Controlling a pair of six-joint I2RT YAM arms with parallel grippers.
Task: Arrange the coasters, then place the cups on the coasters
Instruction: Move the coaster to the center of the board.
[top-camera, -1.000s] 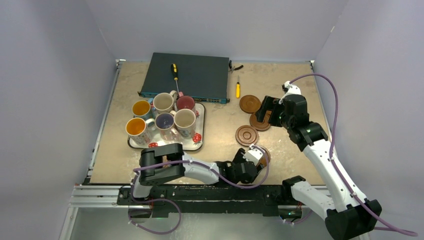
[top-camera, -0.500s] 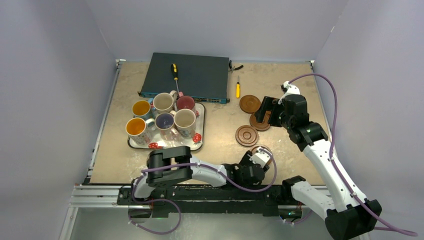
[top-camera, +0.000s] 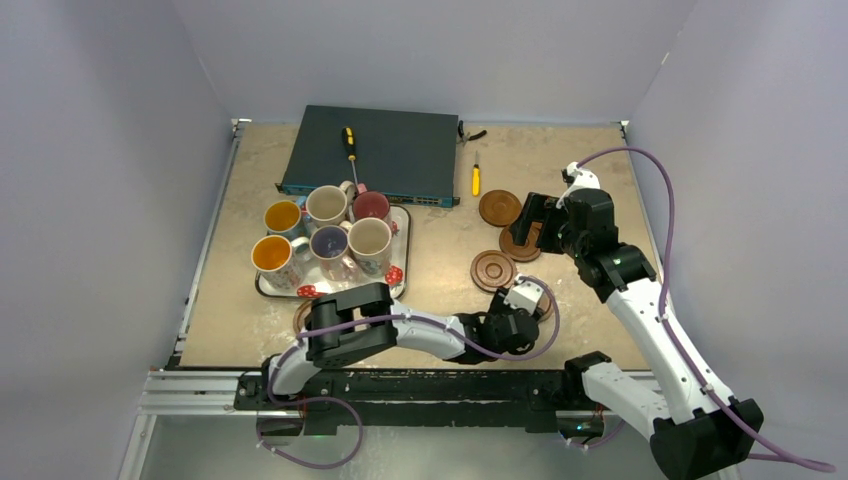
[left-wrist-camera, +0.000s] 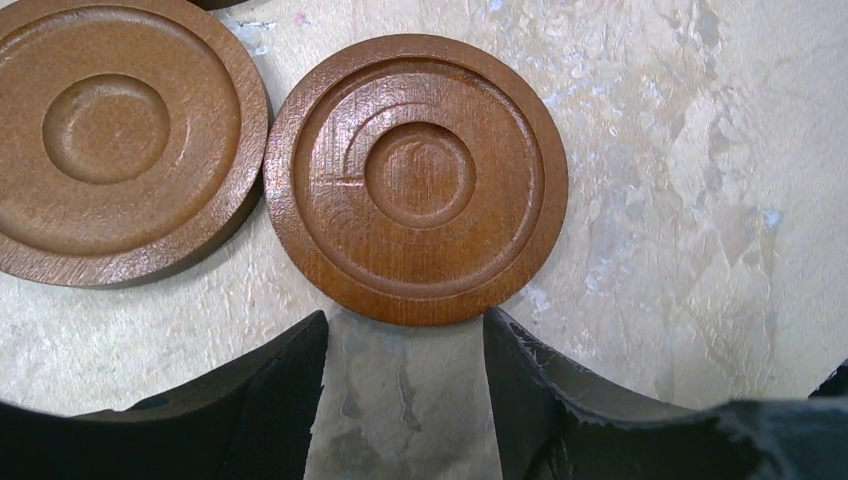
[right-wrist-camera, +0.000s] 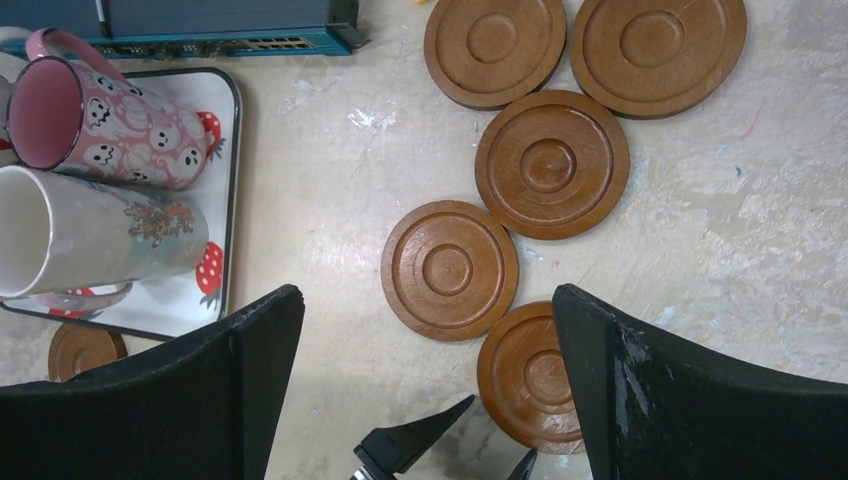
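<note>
The left arm is stretched to the right across the front of the table. Its gripper is down low, jaws partly open, with nothing between them. A coaster lies flat on the table just past the fingertips. It is centred on the gap, its near rim about level with the tips and not gripped, and from the wrist camera it looks wider than the gap. A second coaster lies beside it on that view's left, their rims touching or nearly so. Further back on the right side, the right gripper hangs above the coaster cluster with its jaws spread wide and empty. Its camera looks down on five coasters lying flat. Two are side by side at the far end and the rest trail toward the near edge. One of them lies roughly under the gap between the fingers. The sixth, a lone coaster, lies by the front left corner of the tray, well apart from both grippers. All six cups stand upright, bunched on the tray left of centre. None of them is on a coaster, and they are well clear of either gripper.
</note>
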